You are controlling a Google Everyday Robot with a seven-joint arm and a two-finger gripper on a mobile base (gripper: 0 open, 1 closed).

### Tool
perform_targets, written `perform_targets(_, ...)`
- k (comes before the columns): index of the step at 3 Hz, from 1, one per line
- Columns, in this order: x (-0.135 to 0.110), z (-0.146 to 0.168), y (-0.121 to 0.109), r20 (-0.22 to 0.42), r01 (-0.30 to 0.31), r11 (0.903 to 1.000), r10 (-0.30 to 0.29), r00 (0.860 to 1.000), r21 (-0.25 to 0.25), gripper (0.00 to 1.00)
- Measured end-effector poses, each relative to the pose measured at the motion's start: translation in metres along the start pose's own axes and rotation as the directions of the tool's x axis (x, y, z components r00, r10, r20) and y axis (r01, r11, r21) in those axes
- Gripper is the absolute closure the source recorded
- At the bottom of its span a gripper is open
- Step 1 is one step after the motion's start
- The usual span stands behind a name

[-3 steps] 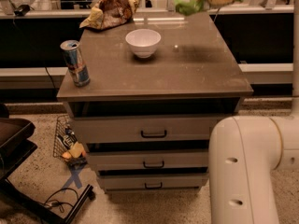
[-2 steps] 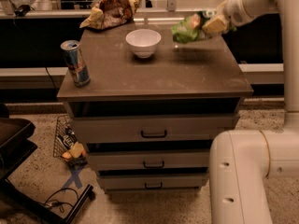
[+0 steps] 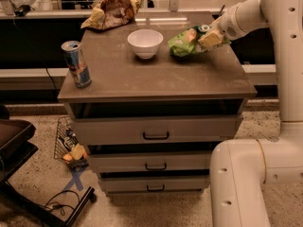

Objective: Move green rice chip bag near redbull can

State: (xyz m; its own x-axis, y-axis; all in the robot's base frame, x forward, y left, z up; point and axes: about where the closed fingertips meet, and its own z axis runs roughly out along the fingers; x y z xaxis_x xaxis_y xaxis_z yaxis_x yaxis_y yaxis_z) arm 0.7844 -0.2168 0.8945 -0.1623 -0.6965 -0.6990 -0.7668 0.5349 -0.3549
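Your gripper (image 3: pixel 209 38) was clamped on the green rice chip bag (image 3: pixel 182 43), which jutted out from it toward the white bowl (image 3: pixel 145 42); the redbull can (image 3: pixel 75 63) stood well apart, beyond that bowl.

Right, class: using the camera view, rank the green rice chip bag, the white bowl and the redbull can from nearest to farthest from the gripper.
1. green rice chip bag: held in the gripper, above the table's right side.
2. white bowl: middle of the table, toward the back.
3. redbull can: near the front-left corner.
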Motion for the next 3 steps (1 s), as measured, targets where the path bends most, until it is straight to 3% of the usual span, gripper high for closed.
perform_targets(1, -0.010, -0.001, 0.001, -0.021, 0.026, 0.9995, -0.026, 0.999, -0.018, 1.00)
perform_targets(3, -0.067, -0.047, 0.004, -0.086, 0.119, 0.9892, -0.126, 0.988, -0.086, 1.00)
